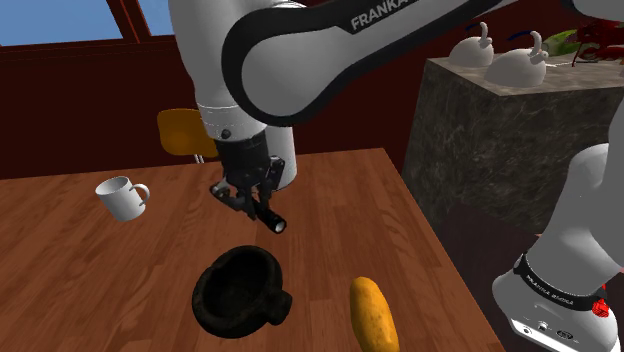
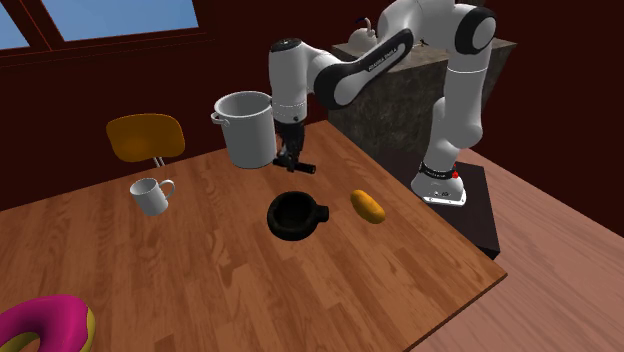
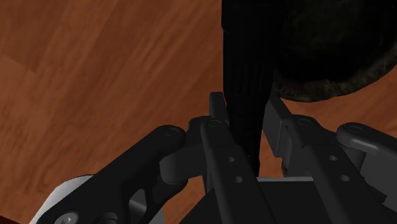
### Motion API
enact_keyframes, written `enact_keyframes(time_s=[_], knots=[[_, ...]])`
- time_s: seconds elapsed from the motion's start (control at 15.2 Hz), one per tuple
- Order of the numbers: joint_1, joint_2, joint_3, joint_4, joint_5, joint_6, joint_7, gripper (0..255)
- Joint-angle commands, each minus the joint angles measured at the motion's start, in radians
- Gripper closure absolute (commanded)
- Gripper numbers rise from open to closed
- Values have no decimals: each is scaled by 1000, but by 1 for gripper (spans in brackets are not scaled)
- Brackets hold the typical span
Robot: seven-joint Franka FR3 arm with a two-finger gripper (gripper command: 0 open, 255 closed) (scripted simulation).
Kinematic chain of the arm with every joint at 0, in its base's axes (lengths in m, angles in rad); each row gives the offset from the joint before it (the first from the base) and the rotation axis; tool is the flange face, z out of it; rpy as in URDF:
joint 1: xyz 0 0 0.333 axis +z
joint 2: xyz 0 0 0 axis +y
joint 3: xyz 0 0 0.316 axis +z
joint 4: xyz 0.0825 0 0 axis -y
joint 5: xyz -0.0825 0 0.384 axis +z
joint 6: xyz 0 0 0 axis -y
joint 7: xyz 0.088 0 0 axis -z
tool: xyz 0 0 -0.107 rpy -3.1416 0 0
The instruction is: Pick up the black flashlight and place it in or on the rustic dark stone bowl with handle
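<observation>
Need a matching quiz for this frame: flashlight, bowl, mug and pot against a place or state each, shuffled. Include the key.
Things
1. flashlight
2. bowl
3. mug
4. pot

Place or state
A. white, nearest the yellow chair
B. pale grey, tallest of the four
C. clasped in the gripper, off the wood
D. dark, empty, beside the orange oblong

Pairs: 1-C, 2-D, 3-A, 4-B

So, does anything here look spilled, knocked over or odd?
Nothing spilled or broken. Only the black flashlight stands out: it juts at a slant from the gripper, above the table near the dark bowl.
</observation>
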Motion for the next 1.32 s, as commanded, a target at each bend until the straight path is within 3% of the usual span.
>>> enact_keyframes(time_s=[0.0, 0.33, 1.25], knots=[[35, 24, 19, 29, -14, -8, 58, 255], [134, 118, 58, 143, -67, -44, 202, 255], [140, 170, 44, 31, -100, 114, 223, 255]])
